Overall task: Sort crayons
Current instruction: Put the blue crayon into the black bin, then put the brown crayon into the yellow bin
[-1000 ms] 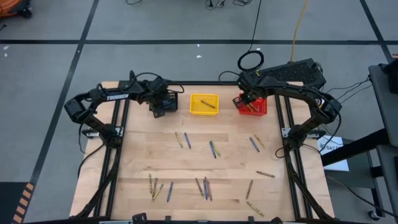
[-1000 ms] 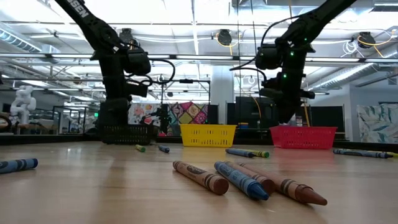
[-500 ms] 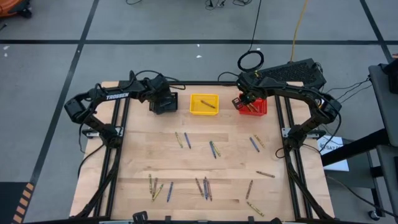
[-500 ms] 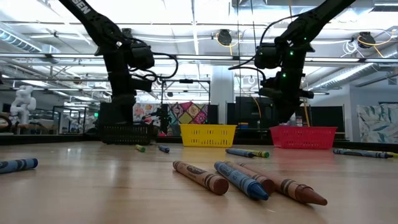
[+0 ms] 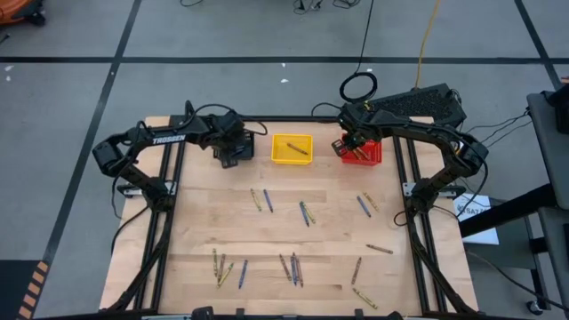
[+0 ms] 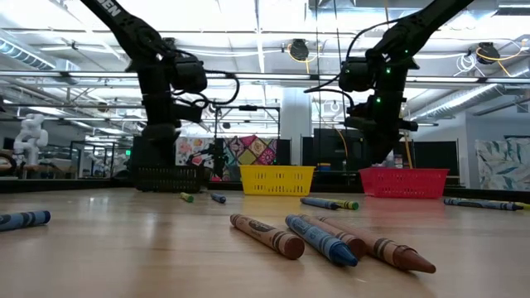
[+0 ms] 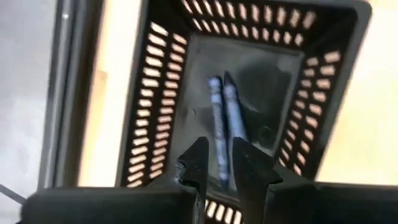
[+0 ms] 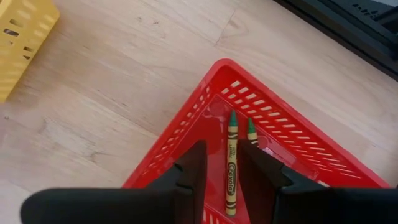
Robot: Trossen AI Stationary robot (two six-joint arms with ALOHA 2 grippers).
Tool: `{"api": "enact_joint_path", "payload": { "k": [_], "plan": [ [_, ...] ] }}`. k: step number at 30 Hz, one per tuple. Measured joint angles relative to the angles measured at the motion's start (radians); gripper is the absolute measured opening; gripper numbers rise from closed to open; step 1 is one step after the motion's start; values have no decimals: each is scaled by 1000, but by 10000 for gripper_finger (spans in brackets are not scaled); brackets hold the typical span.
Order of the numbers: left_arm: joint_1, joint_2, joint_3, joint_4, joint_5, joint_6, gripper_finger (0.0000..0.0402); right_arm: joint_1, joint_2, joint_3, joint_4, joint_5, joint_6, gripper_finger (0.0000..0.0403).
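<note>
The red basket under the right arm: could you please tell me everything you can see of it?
The red basket looks like moulded plastic, with slotted, sloping walls and a solid floor. It stands upright on the wooden table at its far edge, to the right of the yellow basket. Two green crayons lie on its floor, side by side. The right hand hangs just above it, its fingers apart on either side of the longer-showing crayon, which lies loose.

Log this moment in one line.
left tool open over black bin | right tool open over red bin | loose crayons on table
</note>
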Motion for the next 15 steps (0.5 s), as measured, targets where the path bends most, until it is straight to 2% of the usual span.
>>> {"api": "enact_joint_path", "payload": {
  "k": [4,12,15],
  "plan": [
    [0,0,0,17,-38,-2,70,0,0,0,-1,0,2,76],
    [-2,0,0,14,-42,-1,70,0,0,0,1,-1,-2,76],
    [-4,0,0,14,-82,0,70,4,0,0,14,-8,1,76]
  ]
}}
